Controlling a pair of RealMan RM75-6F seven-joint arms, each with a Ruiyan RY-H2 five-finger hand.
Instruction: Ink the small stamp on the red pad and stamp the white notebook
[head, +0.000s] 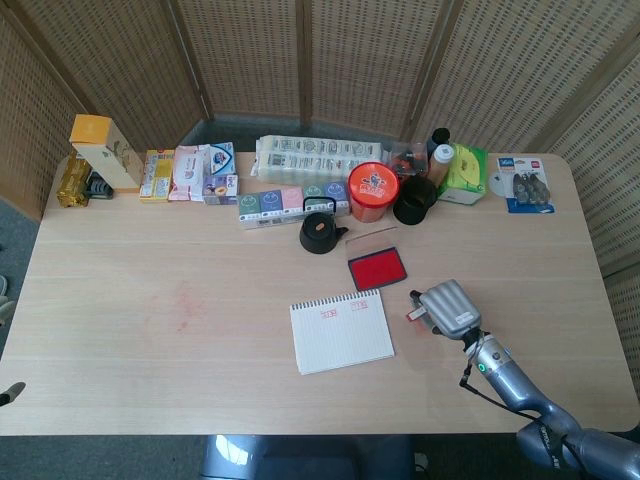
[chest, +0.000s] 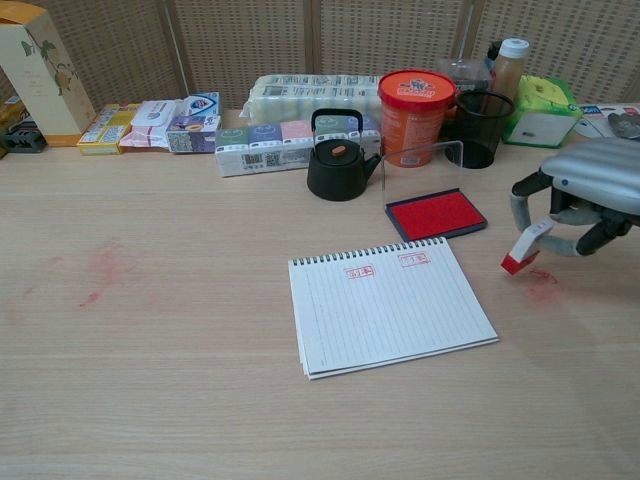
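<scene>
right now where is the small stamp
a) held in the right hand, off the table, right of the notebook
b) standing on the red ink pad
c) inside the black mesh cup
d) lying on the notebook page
a: the right hand holds the small stamp tilted just above the table, to the right of the white notebook and short of the red pad.

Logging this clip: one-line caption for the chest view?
Right hand holds the small stamp tilted above the table, right of the red pad and white notebook.

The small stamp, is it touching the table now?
Apart. In the chest view the small stamp, held tilted by the right hand, hangs above the table, with bare wood showing below its red end.
</scene>
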